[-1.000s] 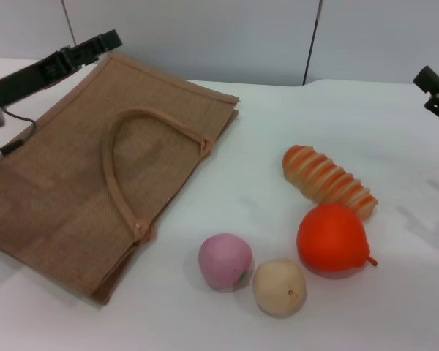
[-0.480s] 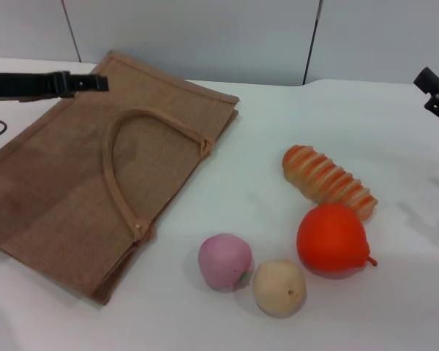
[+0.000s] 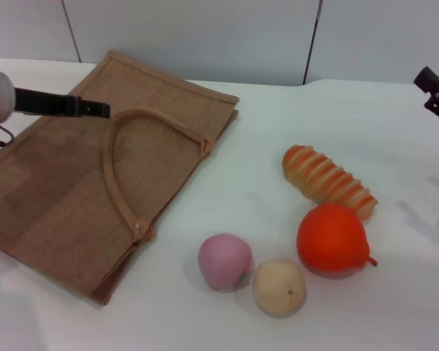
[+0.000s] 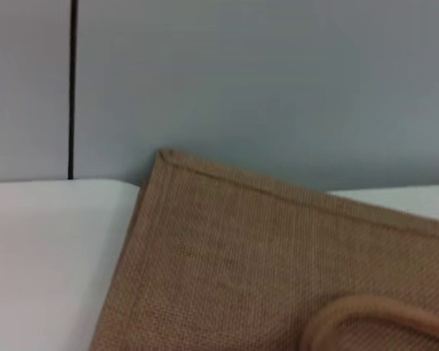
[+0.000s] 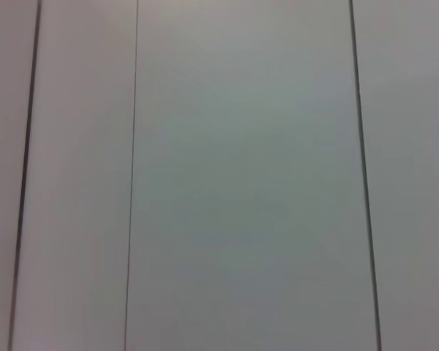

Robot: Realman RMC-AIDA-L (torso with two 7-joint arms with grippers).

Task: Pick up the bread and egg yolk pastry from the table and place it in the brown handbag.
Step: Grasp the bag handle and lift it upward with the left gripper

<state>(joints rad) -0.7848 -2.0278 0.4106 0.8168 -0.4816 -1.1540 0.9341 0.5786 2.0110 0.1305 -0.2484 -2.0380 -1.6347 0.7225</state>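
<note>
The brown handbag (image 3: 95, 183) lies flat on the left of the white table, a tan loop handle (image 3: 121, 157) on top; its far corner shows in the left wrist view (image 4: 278, 256). The striped bread (image 3: 328, 183) lies right of centre. The pale egg yolk pastry (image 3: 279, 287) sits near the front, between a pink ball and an orange-red fruit. My left gripper (image 3: 95, 110) hovers over the bag's far left part, pointing right. My right gripper (image 3: 435, 91) is at the far right edge, away from the food.
A pink ball (image 3: 224, 262) touches the pastry on its left. An orange-red pear-shaped fruit (image 3: 332, 240) sits just in front of the bread. A grey panelled wall (image 3: 205, 36) stands behind the table; the right wrist view shows only that wall (image 5: 241, 183).
My left arm has swung down and toward me over the bag, its tip going from the bag's far edge to near the handle. The right arm and the food have not moved.
</note>
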